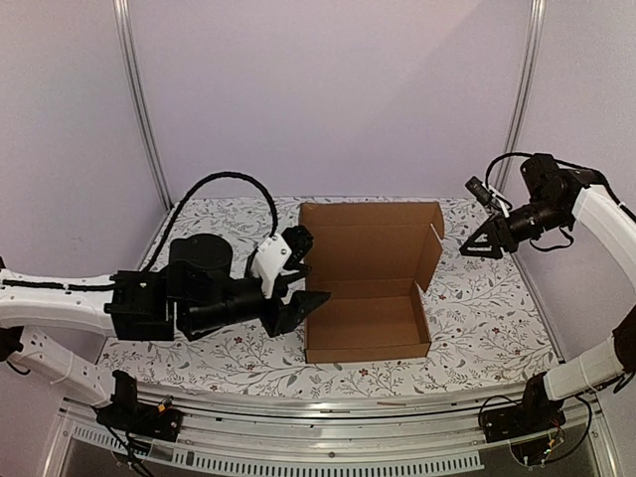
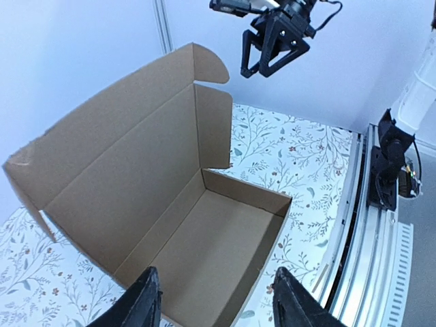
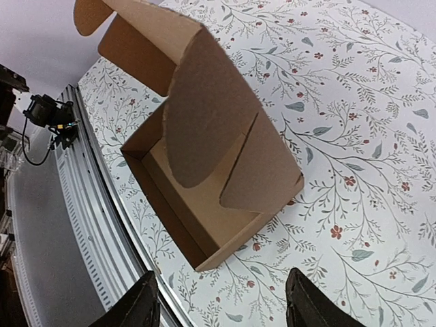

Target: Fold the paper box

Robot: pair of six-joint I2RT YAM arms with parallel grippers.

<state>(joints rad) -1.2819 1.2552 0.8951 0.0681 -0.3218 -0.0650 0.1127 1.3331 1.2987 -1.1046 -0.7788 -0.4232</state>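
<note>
The paper box (image 1: pixel 368 318) is plain brown cardboard, a shallow tray with its walls up and its lid (image 1: pixel 373 243) standing upright at the back. A side flap (image 1: pixel 429 256) juts forward on the lid's right edge. My left gripper (image 1: pixel 303 303) is open and empty raised well above the box's left side; the left wrist view shows the tray (image 2: pixel 204 252) between its fingers (image 2: pixel 146 300). My right gripper (image 1: pixel 484 241) is open and empty, raised to the right of the lid flap, apart from it. The right wrist view looks down on the box (image 3: pixel 197 197) and rounded flap (image 3: pixel 204 116).
The table (image 1: pixel 487 318) has a floral-patterned cloth. An aluminium rail (image 1: pixel 328 407) runs along the near edge with the arm bases. Grey walls and two upright metal posts (image 1: pixel 139 99) bound the back and sides.
</note>
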